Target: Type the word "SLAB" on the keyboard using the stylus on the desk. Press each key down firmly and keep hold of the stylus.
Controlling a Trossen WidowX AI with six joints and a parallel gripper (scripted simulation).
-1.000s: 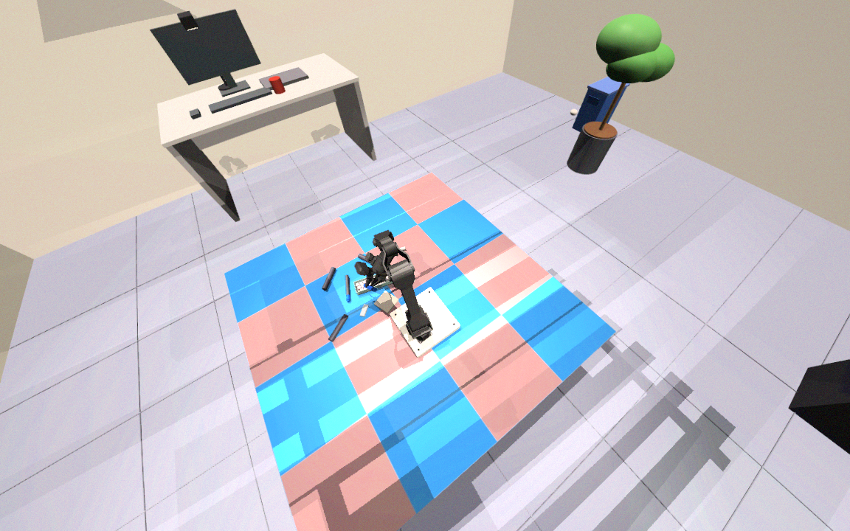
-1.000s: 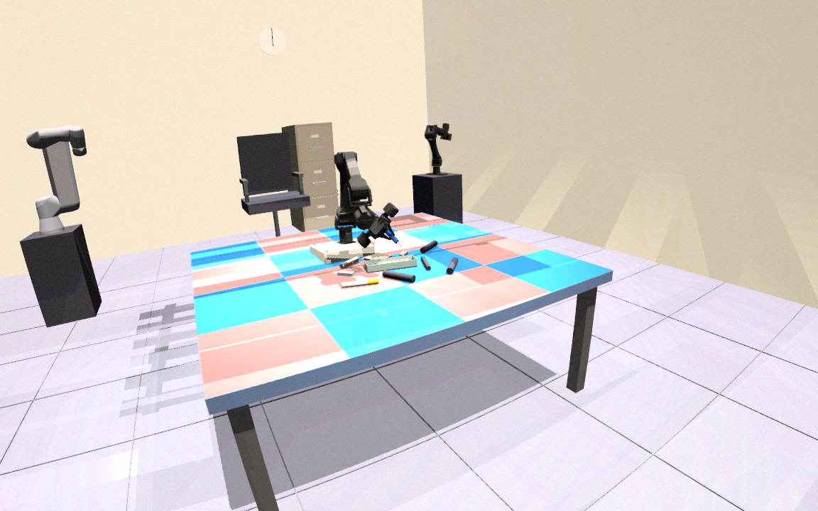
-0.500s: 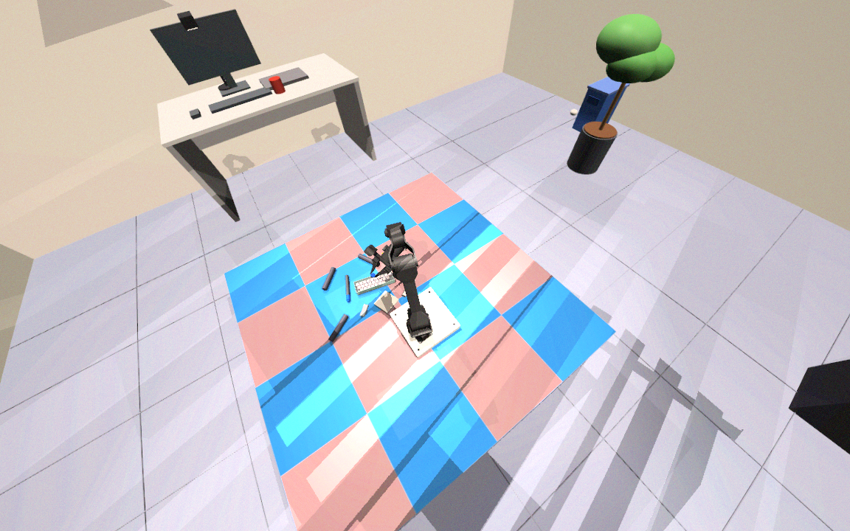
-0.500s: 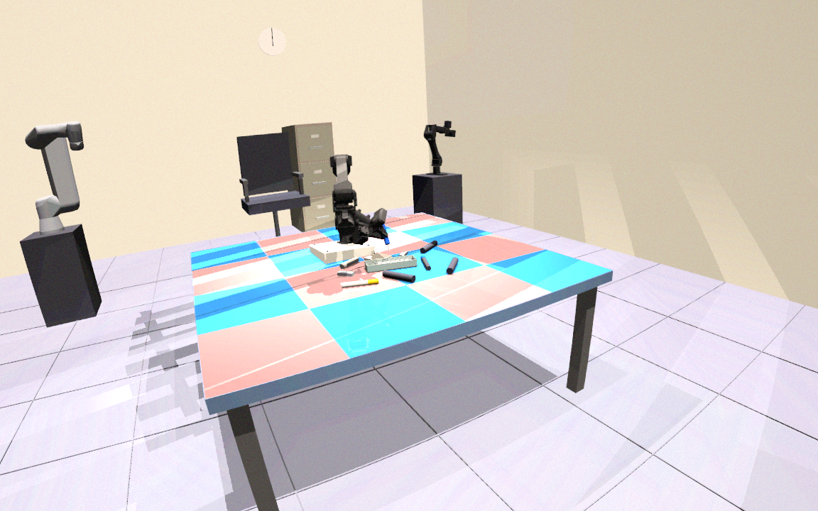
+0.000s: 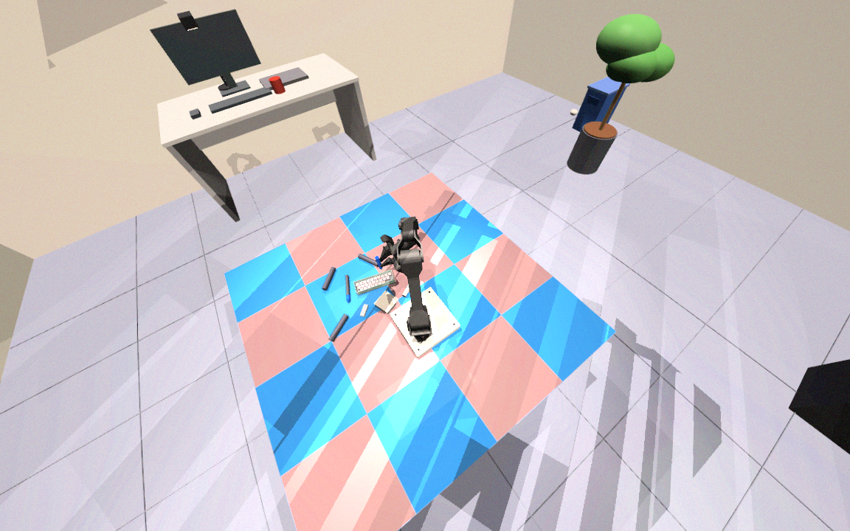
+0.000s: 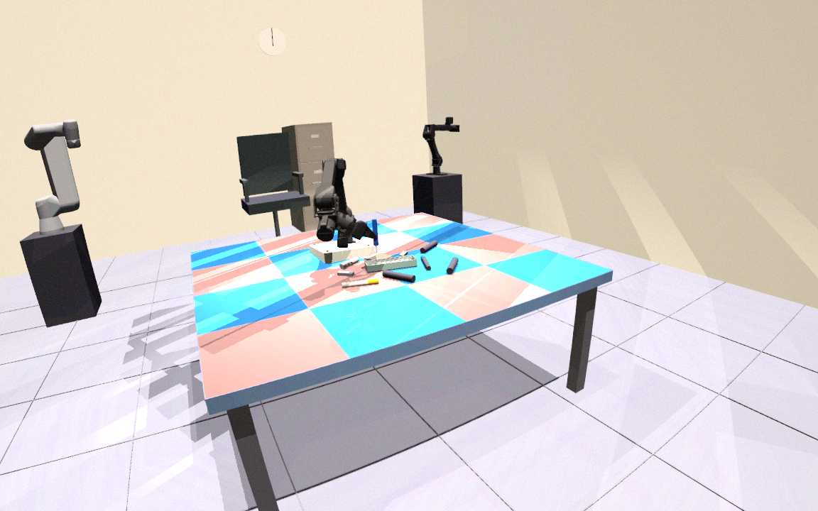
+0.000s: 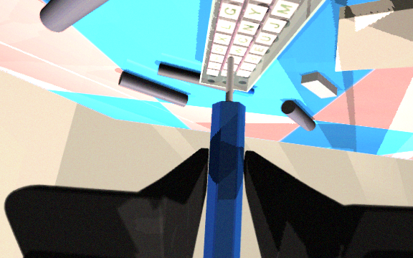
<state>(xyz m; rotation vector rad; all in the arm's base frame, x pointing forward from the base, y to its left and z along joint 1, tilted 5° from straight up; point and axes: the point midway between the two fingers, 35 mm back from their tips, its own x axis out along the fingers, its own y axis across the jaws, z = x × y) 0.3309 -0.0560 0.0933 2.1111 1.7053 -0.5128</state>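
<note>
My gripper (image 7: 226, 158) (image 6: 371, 233) is shut on the blue stylus (image 7: 226, 125) (image 6: 374, 228) (image 5: 378, 262). The stylus stands close to upright in the exterior view, its thin grey tip pointing down. The pale keyboard (image 5: 374, 282) (image 6: 391, 264) lies on the table, and my gripper is near its right end in the top view. In the wrist view the keyboard (image 7: 210, 77) runs away beyond the stylus, and the tip overlaps its far keys. G, Y, M, L, N, J and U are readable there. No contact between tip and keys can be made out.
Several dark cylinders (image 5: 328, 278) (image 6: 398, 276) (image 7: 153, 88) lie around the keyboard. A tan block (image 5: 385, 302) (image 7: 371, 46) and a small white block (image 5: 363, 310) (image 7: 319, 88) lie beside it. A yellow-and-white marker (image 6: 361, 283) lies nearby. The arm stands on a white base plate (image 5: 443, 323).
</note>
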